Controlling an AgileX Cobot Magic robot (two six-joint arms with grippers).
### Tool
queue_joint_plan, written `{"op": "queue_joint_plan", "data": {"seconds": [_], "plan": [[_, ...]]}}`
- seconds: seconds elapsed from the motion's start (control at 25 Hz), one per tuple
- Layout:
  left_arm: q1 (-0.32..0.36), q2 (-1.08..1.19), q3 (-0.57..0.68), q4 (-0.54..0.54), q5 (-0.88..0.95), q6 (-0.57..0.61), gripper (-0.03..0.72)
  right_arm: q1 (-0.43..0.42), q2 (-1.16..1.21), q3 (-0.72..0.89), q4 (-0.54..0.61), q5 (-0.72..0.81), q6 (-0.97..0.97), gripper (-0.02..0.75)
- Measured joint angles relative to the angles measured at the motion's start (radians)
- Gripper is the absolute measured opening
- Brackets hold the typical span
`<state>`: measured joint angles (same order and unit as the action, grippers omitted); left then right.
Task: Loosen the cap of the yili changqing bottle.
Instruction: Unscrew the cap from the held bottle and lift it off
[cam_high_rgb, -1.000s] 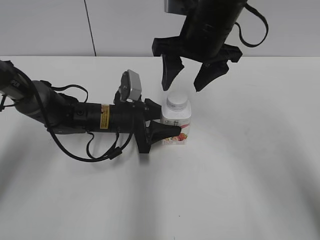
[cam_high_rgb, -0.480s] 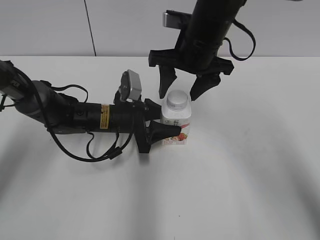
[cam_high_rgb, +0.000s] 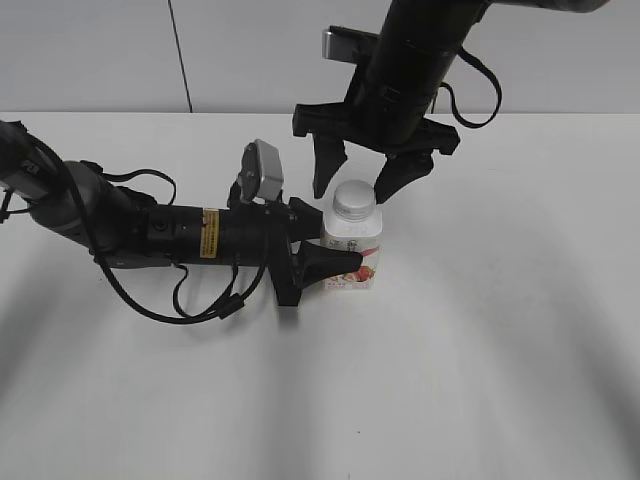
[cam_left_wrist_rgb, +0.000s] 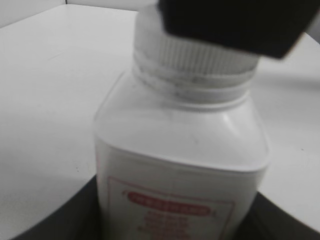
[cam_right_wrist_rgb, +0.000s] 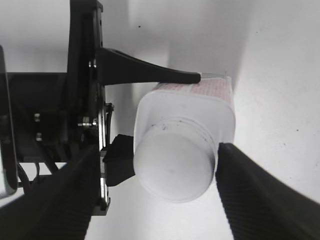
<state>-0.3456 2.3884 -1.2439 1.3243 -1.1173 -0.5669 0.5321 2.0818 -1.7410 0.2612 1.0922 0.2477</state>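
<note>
The yili changqing bottle (cam_high_rgb: 353, 248) stands upright on the white table, white with a pink-red label. My left gripper (cam_high_rgb: 322, 250) is shut on its body from the left. The bottle fills the left wrist view (cam_left_wrist_rgb: 180, 165). Its white ribbed cap (cam_high_rgb: 354, 202) is on the neck and also shows in the left wrist view (cam_left_wrist_rgb: 195, 52) and the right wrist view (cam_right_wrist_rgb: 175, 167). My right gripper (cam_high_rgb: 357, 180) hangs over the bottle, open, one finger on each side of the cap. In the right wrist view (cam_right_wrist_rgb: 157, 172) the right finger is at the cap's edge and the left finger stands apart.
The white table (cam_high_rgb: 480, 340) runs to a pale wall at the back. The left arm (cam_high_rgb: 150, 232) lies low across the table's left half with its cables. The right arm (cam_high_rgb: 410, 60) comes down from the top middle.
My right gripper has come down from above the bottle until its open fingers straddle the cap. The left gripper and the bottle have not moved.
</note>
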Motion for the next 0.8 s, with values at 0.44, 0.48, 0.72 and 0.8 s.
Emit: {"op": "queue_joint_plan", "data": {"seconds": [0.44, 0.48, 0.72, 0.8], "plan": [[0.0, 0.0, 0.0, 0.0, 0.0, 0.0, 0.385, 0.0, 0.0, 0.0, -0.011, 0.0, 0.0, 0.566], [0.0, 0.0, 0.0, 0.0, 0.0, 0.0, 0.385, 0.0, 0.0, 0.0, -0.017, 0.0, 0.0, 0.566], [0.0, 0.0, 0.0, 0.0, 0.0, 0.0, 0.384, 0.0, 0.0, 0.0, -0.028, 0.0, 0.001, 0.566], [0.0, 0.0, 0.0, 0.0, 0.001, 0.0, 0.384, 0.0, 0.007, 0.0, -0.028, 0.0, 0.001, 0.566]]}}
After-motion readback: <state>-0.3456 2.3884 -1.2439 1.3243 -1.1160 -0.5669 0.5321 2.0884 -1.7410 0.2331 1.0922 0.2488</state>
